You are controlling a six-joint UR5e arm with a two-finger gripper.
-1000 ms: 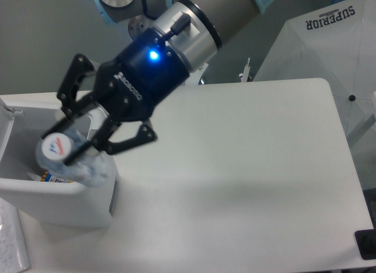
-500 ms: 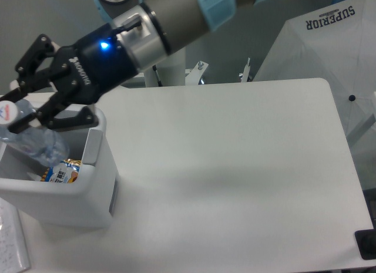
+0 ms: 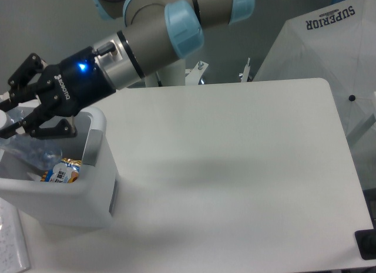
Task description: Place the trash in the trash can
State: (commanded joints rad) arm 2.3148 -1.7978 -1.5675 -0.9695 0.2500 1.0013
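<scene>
My gripper [image 3: 7, 117] hangs over the left part of the white trash can [image 3: 82, 205] at the table's left edge. Its black fingers [image 3: 41, 130] are shut on the neck of the clear crushed plastic bottle [image 3: 28, 148]. The bottle's body dips inside the can and its cap is cut off by the left edge of the picture. A small blue snack packet [image 3: 59, 172] with orange edges lies inside the can, right of the bottle.
A white fabric canopy [image 3: 329, 50] printed "SUPERIOR" stands beyond the table's right back corner. A black object [image 3: 366, 245] sits at the lower right, on the table's corner. A white sheet-like thing [image 3: 10, 241] lies at the lower left. Metal fittings [image 3: 200, 70] stand behind the table.
The gripper carried the bottle leftward from above the can's front right part to its left side and lowered it. The snack packet inside has come into view.
</scene>
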